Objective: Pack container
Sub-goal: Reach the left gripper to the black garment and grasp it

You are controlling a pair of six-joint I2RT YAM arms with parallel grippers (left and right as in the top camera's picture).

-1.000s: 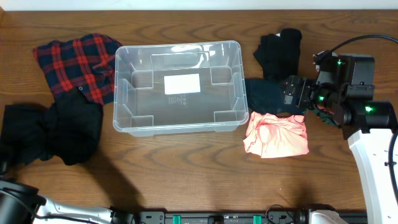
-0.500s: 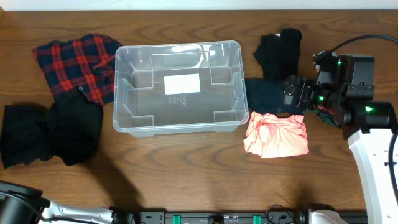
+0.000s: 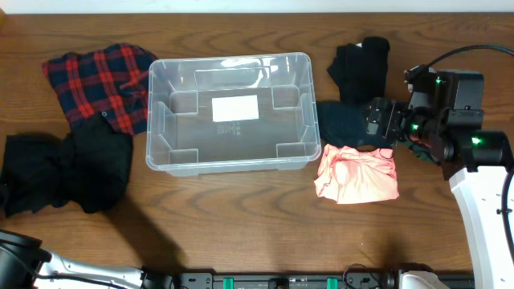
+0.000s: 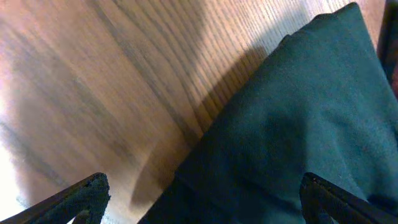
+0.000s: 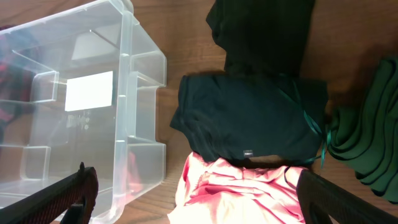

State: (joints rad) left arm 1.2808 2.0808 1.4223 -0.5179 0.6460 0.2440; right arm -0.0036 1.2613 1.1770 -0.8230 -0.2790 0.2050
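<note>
Grippers both spread wide, holding nothing: right gripper over dark teal garment and pink garment, container just beside, bare inside; left gripper over dark cloth. Packing judged not begun: all garments seen lie outside it, plaid shirt just left of it.

Container: middle of the tabletop.
Far-left garment: 10 o'clock of the container, just beside it.
Near-left garment: 8 o'clock, touching the far-left garment.
Far-right garment: 2 o'clock.
Mid-right garment: 3 o'clock, just beside the container.
Near-right garment: 4 o'clock, touching the mid-right garment.
</note>
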